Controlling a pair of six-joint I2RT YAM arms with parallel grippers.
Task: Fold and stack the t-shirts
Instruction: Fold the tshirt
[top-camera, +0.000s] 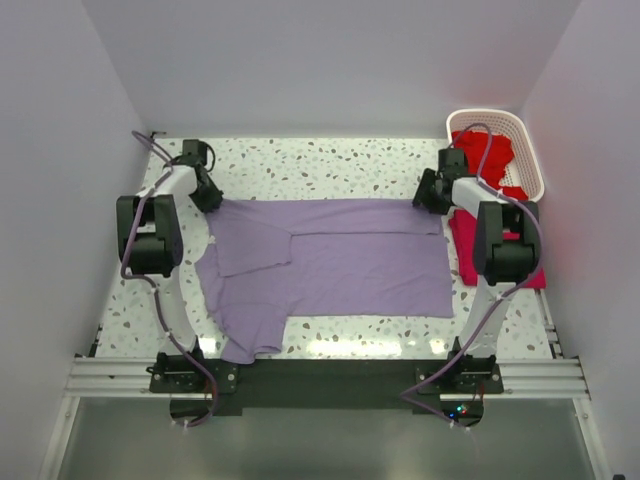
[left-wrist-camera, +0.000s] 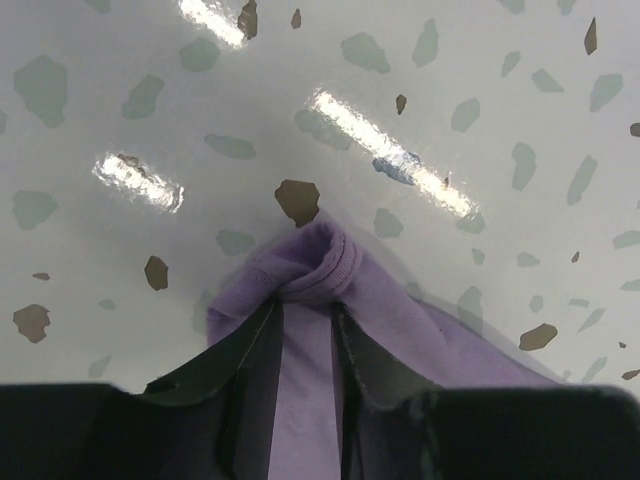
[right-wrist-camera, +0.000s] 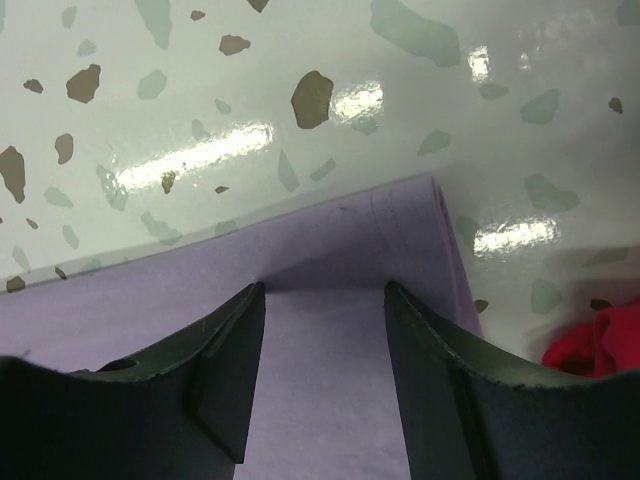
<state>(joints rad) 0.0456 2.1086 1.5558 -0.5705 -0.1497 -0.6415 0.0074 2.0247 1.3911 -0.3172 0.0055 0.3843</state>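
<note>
Two robot arms work a lavender t-shirt (top-camera: 340, 260) spread flat across the middle of a speckled terrazzo table (top-camera: 330, 165), each stationed at a far corner of the garment. The left gripper (top-camera: 210, 195) sits at the far-left corner. Its wrist camera shows the fingers (left-wrist-camera: 255, 350) set narrowly apart with a strip of lavender cloth between them and a small roll of fabric (left-wrist-camera: 318, 265) bunched at their tips (whether they are truly clamping it cannot be told). The right gripper (top-camera: 428, 190) hovers over the far-right corner with its jaws standing apart, one finger on either side of a bare patch of the shirt, just inside its hemmed edge, holding nothing. One sleeve (top-camera: 250, 340) trails toward the near-left of the table, and part of the shirt's left side is folded over itself. A crimson-pink t-shirt (top-camera: 463, 250) lies folded just beside the lavender one, under the right arm. Bright red t-shirts (top-camera: 485, 150) fill the white lattice basket (top-camera: 530, 140) at the far-right corner.
</note>
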